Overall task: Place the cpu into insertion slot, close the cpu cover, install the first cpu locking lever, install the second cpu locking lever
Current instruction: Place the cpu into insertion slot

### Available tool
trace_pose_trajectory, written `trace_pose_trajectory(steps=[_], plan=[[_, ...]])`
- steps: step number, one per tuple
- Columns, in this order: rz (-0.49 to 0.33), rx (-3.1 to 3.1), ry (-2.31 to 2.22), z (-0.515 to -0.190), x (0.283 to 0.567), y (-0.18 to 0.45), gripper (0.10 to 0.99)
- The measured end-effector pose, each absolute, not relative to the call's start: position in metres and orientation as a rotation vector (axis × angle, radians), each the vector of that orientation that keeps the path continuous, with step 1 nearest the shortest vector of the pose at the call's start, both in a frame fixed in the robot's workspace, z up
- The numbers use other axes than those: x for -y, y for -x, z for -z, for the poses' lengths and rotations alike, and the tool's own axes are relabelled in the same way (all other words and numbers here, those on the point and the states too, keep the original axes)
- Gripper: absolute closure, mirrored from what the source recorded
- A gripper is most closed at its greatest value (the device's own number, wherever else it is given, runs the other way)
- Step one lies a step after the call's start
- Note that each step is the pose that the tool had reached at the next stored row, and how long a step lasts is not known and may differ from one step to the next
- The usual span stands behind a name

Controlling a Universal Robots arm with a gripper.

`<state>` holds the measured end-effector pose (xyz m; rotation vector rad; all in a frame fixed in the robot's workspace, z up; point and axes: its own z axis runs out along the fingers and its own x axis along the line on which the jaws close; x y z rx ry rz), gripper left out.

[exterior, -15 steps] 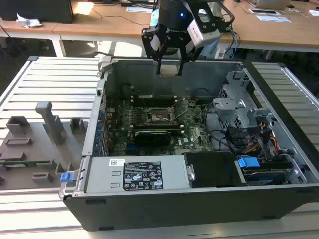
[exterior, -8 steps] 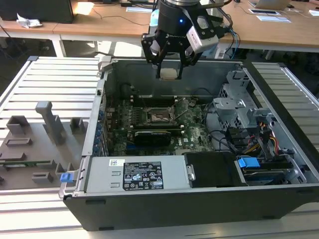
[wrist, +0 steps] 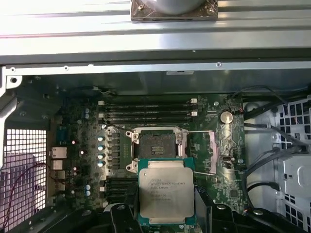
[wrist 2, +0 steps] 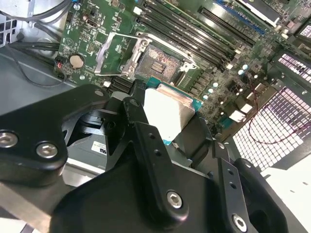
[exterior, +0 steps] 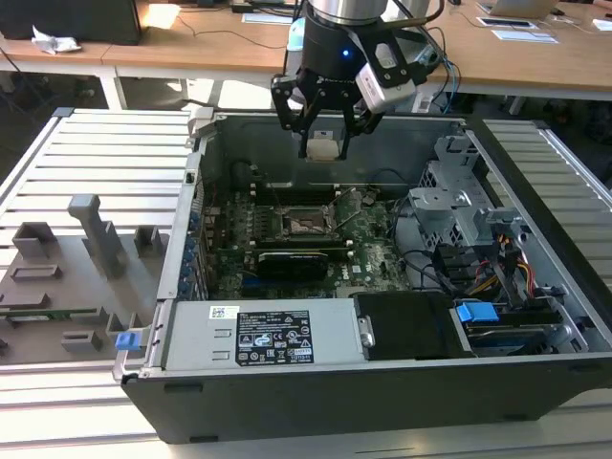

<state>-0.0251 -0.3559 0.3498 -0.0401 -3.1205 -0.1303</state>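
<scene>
My gripper hangs over the open computer case, shut on the cpu, a small silver-topped square with a green rim. In both wrist views the cpu sits flat between the black fingers. The insertion slot lies bare on the green motherboard, below and a little ahead of the chip, its dark pin field exposed. The cpu cover is swung open to one side of the socket. A thin wire lever stands raised beside it.
Long black memory slots run beside the socket. A grey power supply box fills the case's front, and a drive cage with cables sits at the exterior view's right. Grey fixtures stand on the slatted table at the left.
</scene>
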Motion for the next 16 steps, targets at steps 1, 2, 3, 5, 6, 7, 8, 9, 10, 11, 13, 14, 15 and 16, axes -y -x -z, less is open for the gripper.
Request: trace_pose_trajectory(steps=[1,2,3,5,6,7,8,9,10,11,13,14,15,16], plan=[[0.13,3.12,0.04,-0.349,0.356,0.025,0.541],[0.13,3.121,0.04,-0.348,0.356,0.025,0.541],[0.13,3.12,0.04,-0.347,0.356,0.025,0.541],[0.13,3.12,0.04,-0.345,0.356,0.025,0.541],[0.13,3.12,0.04,-0.344,0.356,0.025,0.541],[0.13,3.12,0.04,-0.343,0.356,0.025,0.541],[0.13,3.12,0.04,-0.342,0.356,0.025,0.541],[0.13,3.12,0.04,-0.34,0.356,0.025,0.541],[0.13,3.12,0.04,-0.339,0.356,0.025,0.541],[0.13,3.12,0.04,-0.337,0.356,0.025,0.541],[0.13,3.12,0.04,-0.335,0.356,0.025,0.541],[0.13,3.12,0.04,-0.334,0.356,0.025,0.541],[0.13,3.12,0.04,-0.333,0.356,0.025,0.541],[0.13,3.12,0.04,-0.332,0.356,0.025,0.541]])
